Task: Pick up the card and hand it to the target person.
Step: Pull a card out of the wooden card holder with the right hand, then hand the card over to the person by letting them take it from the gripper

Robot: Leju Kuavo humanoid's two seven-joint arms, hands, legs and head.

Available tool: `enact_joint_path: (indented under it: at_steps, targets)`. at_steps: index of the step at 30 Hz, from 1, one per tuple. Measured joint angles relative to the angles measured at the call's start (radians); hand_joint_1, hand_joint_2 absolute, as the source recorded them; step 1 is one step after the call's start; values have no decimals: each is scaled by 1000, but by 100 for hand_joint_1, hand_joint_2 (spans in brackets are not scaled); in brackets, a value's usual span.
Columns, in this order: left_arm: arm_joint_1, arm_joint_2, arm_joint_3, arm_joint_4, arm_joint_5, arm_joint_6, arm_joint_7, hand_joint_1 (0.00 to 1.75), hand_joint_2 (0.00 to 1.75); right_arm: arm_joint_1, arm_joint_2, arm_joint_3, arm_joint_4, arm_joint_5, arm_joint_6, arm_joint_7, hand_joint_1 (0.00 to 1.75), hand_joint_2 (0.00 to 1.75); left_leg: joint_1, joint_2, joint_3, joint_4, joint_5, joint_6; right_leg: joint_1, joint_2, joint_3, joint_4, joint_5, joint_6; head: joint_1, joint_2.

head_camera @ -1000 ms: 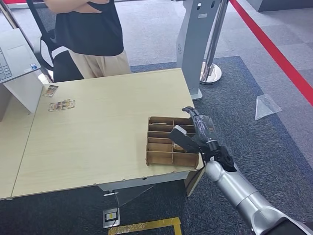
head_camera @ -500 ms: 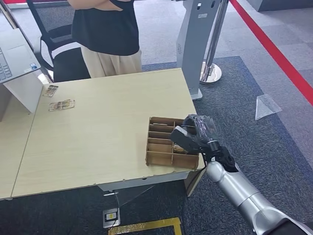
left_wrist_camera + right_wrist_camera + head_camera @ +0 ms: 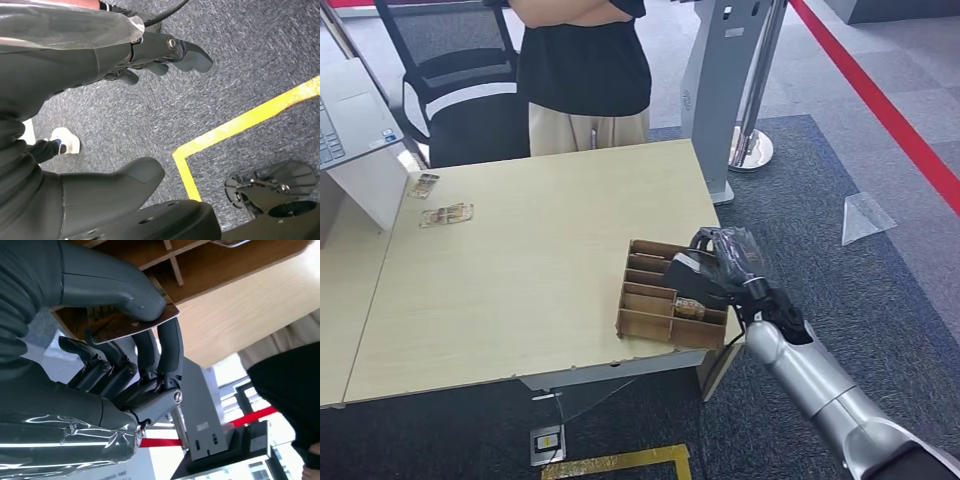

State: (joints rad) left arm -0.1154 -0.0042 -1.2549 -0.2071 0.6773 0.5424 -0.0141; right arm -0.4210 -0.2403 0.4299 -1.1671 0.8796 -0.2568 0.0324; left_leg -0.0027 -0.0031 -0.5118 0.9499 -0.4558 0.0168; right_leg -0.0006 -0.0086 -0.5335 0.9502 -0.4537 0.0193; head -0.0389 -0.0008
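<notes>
Pinching the card between thumb and fingers, our right hand sits over the 3 o'clock end of the wooden divider tray, which rests at the 4 o'clock corner of the desk. Our left hand hangs over grey carpet with its fingers apart, holding nothing. At 12 o'clock, a person in a black top stands behind the desk.

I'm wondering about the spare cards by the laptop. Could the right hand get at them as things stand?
Probably not: the right hand already pinches a card over the divided box, and the loose cards lie across the table.
</notes>
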Motion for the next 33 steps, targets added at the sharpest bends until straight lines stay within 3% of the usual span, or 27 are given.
enact_joint_path:
  at_steps: [4, 10, 17, 24, 33]
  targets:
    - [-5, 1, -2, 0, -7, -13, 0, 0, 175, -49, -37, 8, -57, -50, 123, -58, 174, 175, 0, 0, 0, 0, 0, 0, 0, 0, 0, 0, 0, 0, 0, 0]
    - [-17, 8, -11, 0, -13, -21, -11, 0, 175, -218, -107, 28, -140, -194, 323, -132, 175, 175, 0, 0, 0, 1, 1, -1, 0, 0, 0, 1, 1, 0, 0, 0]
    - [-23, 10, -16, 0, -10, -21, -13, 0, 175, -437, -181, 64, -195, -304, 387, -105, 175, 175, -1, 0, 0, 1, 1, -1, -1, 0, -1, 1, 1, 0, 0, 0]
    - [-23, 8, -16, 0, 4, -9, -17, 0, 175, -562, -204, 101, -186, -326, 258, -36, 175, 175, 0, 0, -1, 0, 1, -1, 0, 0, -1, 1, 1, 0, 0, 0]
    - [-26, 1, -15, 0, -1, -1, -16, 0, 175, -549, -174, 175, -83, -70, -52, 92, 175, 175, 0, -1, -1, 0, 1, -1, 0, -1, 0, 1, 1, 0, 0, 0]
